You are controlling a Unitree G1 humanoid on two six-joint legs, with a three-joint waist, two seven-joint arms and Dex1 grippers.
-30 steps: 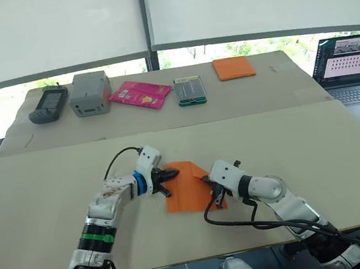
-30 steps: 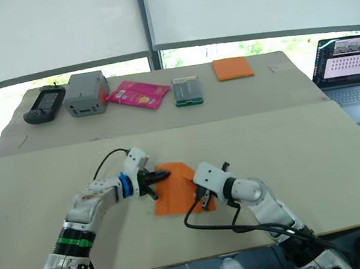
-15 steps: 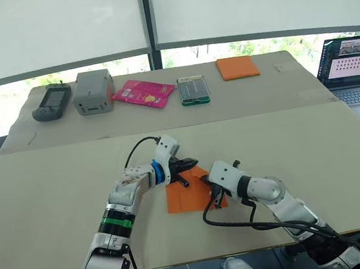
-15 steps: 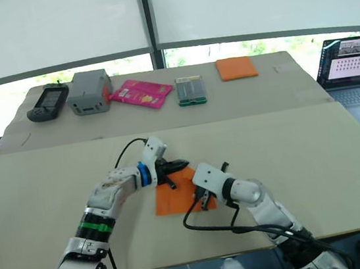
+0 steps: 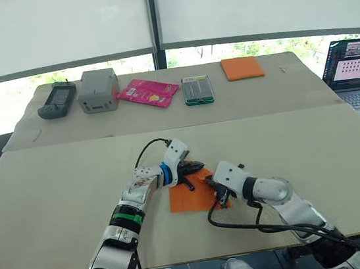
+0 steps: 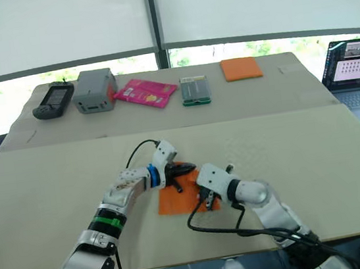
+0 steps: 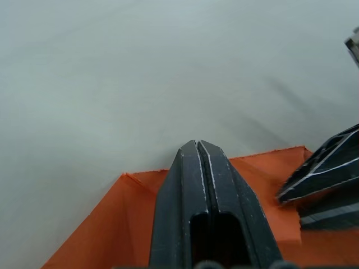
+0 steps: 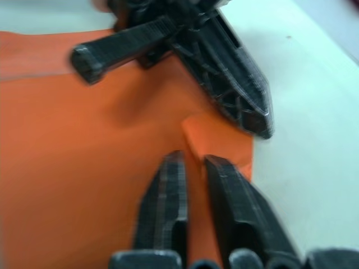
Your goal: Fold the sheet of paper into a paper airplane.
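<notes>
The sheet of paper (image 5: pixel 187 200) is bright orange, creased, and lies flat on the near table in front of me. My left gripper (image 5: pixel 201 166) is shut, its tips resting on the paper's far edge (image 7: pixel 118 224) close to the right gripper. From the right side my right gripper (image 5: pixel 220 195) reaches onto the paper. In the right wrist view its fingers (image 8: pixel 176 168) stand almost together around a raised fold of the paper (image 8: pixel 84 168).
The far table holds a black handheld device (image 5: pixel 57 101), a grey box (image 5: pixel 98 90), a pink packet (image 5: pixel 148 92), a green-edged case (image 5: pixel 197 90) and a smooth orange rectangle (image 5: pixel 242 68). A laptop (image 5: pixel 358 74) stands at the right. A black cable (image 5: pixel 245 222) loops by my right arm.
My left gripper has moved from the paper's left edge along its far edge toward the right gripper. The right gripper has stayed on the paper. The camera has shifted slightly.
</notes>
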